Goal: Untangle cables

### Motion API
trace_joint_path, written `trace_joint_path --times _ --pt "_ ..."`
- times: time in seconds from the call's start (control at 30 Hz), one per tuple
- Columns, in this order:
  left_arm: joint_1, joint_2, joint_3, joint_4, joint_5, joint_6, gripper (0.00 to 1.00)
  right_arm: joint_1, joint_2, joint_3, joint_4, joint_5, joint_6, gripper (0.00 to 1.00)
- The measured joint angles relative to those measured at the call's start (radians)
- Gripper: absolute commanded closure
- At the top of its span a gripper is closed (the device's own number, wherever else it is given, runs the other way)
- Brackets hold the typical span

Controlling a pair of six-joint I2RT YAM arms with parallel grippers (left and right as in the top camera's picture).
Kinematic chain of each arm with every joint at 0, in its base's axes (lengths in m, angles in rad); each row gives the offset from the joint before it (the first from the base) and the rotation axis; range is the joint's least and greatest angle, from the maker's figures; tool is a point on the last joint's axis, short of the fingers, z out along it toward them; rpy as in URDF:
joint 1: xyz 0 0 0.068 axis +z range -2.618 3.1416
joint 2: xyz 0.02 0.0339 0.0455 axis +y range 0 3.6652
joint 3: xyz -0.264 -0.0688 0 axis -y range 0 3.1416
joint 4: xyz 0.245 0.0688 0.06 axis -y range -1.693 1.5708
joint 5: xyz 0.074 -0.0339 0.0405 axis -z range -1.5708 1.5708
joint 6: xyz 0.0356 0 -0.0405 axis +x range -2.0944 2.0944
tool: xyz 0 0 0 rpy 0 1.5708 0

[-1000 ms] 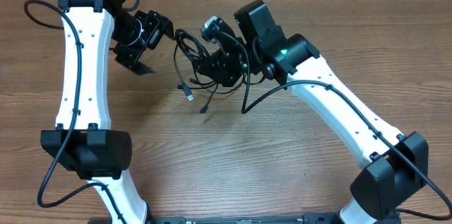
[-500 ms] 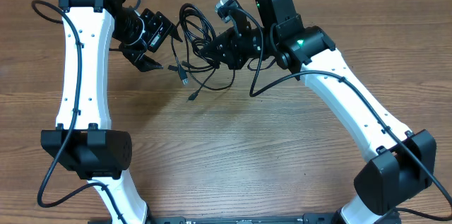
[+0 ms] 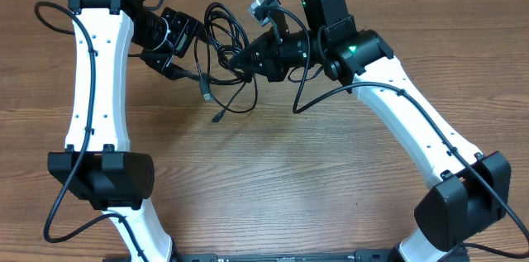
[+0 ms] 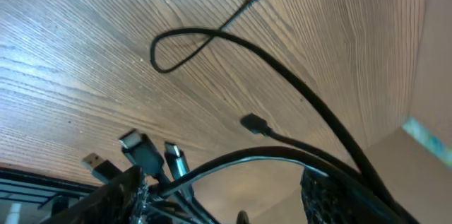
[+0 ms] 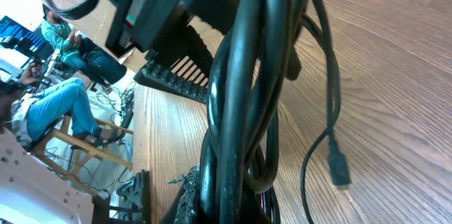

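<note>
Right pincer (image 3: 241, 57) pinches the cables (image 3: 221, 35) as a bunch, up off the surface (image 3: 289, 171) nr far edge, left of centre, prob. so plug ends hang free. Left pincer (image 3: 171, 65) spread, strands running btwn its fingers, prob. to pull one out.

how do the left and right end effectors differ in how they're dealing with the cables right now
The right end effector is shut on a thick bunch of the cables; the left end effector is open, fingers wide apart, with only a few strands running loosely between them. From overhead, the right one grips the tangle's right side and the left one sits at its left edge. Both are raised over the wooden table.
</note>
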Motion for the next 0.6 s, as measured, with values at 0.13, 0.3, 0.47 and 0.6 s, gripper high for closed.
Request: trace_joint_path --times 0.13,0.3,0.47,0.6 --pt "0.027 0.0 0.0 0.001 -0.018 -0.052 0.25 0.0 0.0 0.0 0.0 -0.031 0.0 0.96" --pt "0.052 0.0 0.0 0.005 -0.023 -0.081 0.25 0.0 0.0 0.0 -0.001 -0.067 -0.002 0.96" --pt "0.051 0.0 0.0 0.004 -0.013 -0.081 0.25 0.005 0.0 0.0 -0.001 -0.093 -0.002 0.96" --pt "0.051 0.0 0.0 -0.001 0.001 -0.079 0.34 0.005 0.0 0.0 -0.001 -0.096 -0.002 0.96"
